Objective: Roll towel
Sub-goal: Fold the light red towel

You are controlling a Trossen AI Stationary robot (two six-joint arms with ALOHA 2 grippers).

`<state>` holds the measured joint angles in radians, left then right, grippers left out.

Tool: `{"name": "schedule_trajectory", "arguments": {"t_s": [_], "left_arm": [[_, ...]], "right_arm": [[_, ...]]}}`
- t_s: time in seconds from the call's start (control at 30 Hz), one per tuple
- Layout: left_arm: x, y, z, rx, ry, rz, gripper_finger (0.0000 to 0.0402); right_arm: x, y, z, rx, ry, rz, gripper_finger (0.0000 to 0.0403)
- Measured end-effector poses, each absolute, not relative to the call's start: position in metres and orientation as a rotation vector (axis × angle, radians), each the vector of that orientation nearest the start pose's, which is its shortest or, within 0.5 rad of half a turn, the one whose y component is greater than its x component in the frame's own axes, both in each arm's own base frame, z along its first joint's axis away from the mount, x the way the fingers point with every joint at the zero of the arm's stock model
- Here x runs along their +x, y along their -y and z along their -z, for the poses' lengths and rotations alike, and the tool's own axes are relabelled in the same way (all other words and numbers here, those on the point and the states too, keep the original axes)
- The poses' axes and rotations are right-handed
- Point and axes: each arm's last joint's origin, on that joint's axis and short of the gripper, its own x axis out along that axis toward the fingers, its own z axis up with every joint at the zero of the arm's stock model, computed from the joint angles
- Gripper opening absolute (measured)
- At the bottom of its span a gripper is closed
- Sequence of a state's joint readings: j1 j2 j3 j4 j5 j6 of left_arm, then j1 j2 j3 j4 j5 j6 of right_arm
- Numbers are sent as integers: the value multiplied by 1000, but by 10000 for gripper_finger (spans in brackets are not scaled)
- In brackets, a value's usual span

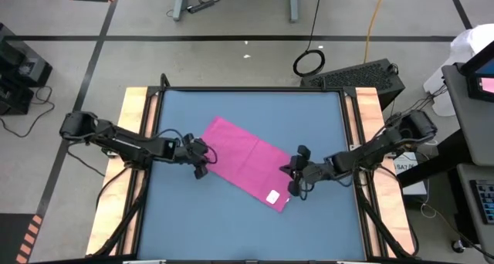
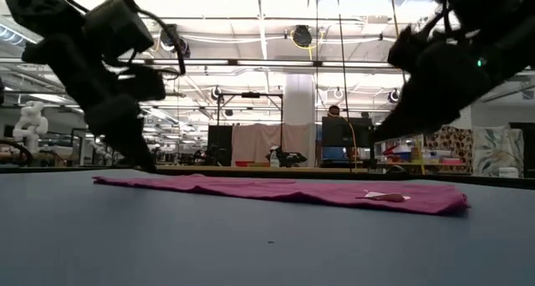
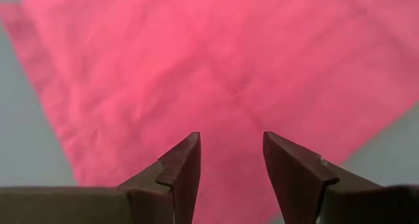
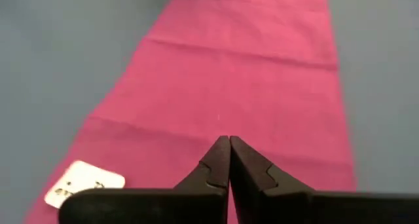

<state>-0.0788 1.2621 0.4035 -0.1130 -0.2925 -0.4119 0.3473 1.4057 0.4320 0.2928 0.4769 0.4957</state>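
The towel (image 1: 245, 162) lies flat and unrolled on the blue tabletop (image 1: 231, 225), so the step in hand looks like getting a first hold on an edge before any rolling starts. To do that well, the left hand (image 1: 202, 162), which sits at the towel's left edge with its fingers (image 3: 183, 168) parted and nothing between them, should come down onto the cloth right at its border and pinch only the top layer, not drag the whole piece. The right hand (image 1: 295, 175) is clenched shut with nothing in it, poised over the towel's right side near the tag; it would serve best pressing the cloth down so it does not slide as the other end is turned over.

The towel is a long magenta-pink strip set slantwise near the middle of the tabletop, running from far left to near right. Faint fold creases cross it. A small white tag (image 1: 273, 196) sits at its near right corner.
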Motion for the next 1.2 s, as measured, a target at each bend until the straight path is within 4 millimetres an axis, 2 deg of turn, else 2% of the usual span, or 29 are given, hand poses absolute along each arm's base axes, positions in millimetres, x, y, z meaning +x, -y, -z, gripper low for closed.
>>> {"name": "schedule_trajectory", "arguments": {"t_s": [0.2, 0.37, 0.5, 0.6, 0.67, 0.8, 1.0, 1.1, 1.2], "left_arm": [[204, -7, -115, -149, -949, -465, 171], [211, -22, -107, -76, -927, -547, 171], [215, -34, -107, 0, -917, -540, 171], [216, -40, -112, 50, -936, -532, 171], [219, -42, -119, 55, -919, -511, 171], [229, -43, -145, 18, -789, -508, 171], [231, -33, -170, -205, -645, -476, 171], [228, -22, -166, -334, -696, -415, 171], [227, -14, -156, -442, -762, -454, 171]], "right_arm": [[229, -77, -97, 336, -707, 311, 0], [234, -93, -84, 445, -651, 283, 0], [237, -105, -88, 497, -627, 146, 0], [237, -109, -97, 509, -584, 108, 0], [237, -109, -103, 507, -559, 102, 0], [238, -104, -118, 467, -500, 87, 0], [239, -80, -133, 336, -475, 180, 0], [239, -67, -129, 309, -536, 242, 0], [236, -62, -119, 332, -632, 256, 0]]}}
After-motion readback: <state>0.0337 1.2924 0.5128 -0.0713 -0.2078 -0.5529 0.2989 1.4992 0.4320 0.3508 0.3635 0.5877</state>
